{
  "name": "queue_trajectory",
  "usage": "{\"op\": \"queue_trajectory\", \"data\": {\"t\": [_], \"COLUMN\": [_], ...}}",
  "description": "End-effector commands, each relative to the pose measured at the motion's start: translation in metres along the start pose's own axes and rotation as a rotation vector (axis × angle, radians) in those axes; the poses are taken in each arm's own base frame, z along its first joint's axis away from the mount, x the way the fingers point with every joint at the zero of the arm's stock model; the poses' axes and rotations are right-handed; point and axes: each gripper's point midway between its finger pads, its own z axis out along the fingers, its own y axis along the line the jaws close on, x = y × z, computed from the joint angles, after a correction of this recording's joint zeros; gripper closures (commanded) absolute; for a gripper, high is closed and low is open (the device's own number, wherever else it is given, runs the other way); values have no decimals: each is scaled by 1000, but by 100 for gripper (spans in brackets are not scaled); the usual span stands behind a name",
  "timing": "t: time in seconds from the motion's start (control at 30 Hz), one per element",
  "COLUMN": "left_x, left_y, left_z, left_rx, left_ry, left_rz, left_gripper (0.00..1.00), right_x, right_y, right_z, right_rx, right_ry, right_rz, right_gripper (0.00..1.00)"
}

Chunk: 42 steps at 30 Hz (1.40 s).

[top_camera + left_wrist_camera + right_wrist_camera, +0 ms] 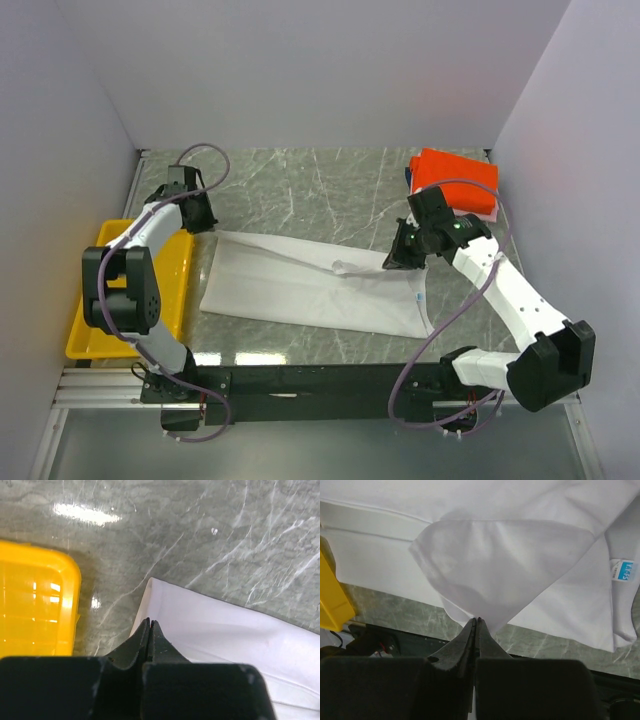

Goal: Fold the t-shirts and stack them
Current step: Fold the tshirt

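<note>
The white shirt (300,290) lies spread across the middle of the table (300,190), its long side running from far left to near right. Its blue label (623,570) sits at the right end.

The right claw (476,620) is closed on a flap of this shirt. The cloth rises off the layer below and narrows to a point between the fingertips.

The left claw (150,622) is at the shirt's far-left corner, fingers pressed together with no gap. The tips sit just inside the cloth's edge. They may be pinching it, but the fingers hide the contact, so I cannot tell.

The yellow tray (85,335) sits at the table's left edge, just beside the shirt's left end without touching it.

A folded red shirt (455,175) lies in the far-right corner, behind the right arm and apart from the white one.
</note>
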Motion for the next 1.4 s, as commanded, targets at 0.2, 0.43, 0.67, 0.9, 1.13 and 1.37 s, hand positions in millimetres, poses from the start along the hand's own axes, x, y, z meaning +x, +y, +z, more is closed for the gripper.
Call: {"op": "queue_trajectory", "data": {"t": [0.2,0.43,0.67,0.9,1.13,1.37], "left_x": [1,14,32,47,57,68], "left_y": [4,14,19,28,35,40], "left_z": [-22,-27,-27,-22,-18,-14], "left_rx": [3,-36,-47,-91,-122,-141], "left_ry": [-75,-66,-33,21,52,90], "left_rz": [6,-11,-32,-41,-44,-44], "left_gripper": [100,100,100,100,100,100], "right_x": [14,25,41,64,80,95], "right_y": [-7,-12,-17,-25,-37,-45], "right_z": [-13,-12,-3,14,28,37], "right_rx": [-1,-5,-6,9,38,67], "right_ry": [-22,-12,21,76,112,146], "right_rz": [12,25,23,16,6,-5], "right_gripper": [100,100,100,100,100,100]}}
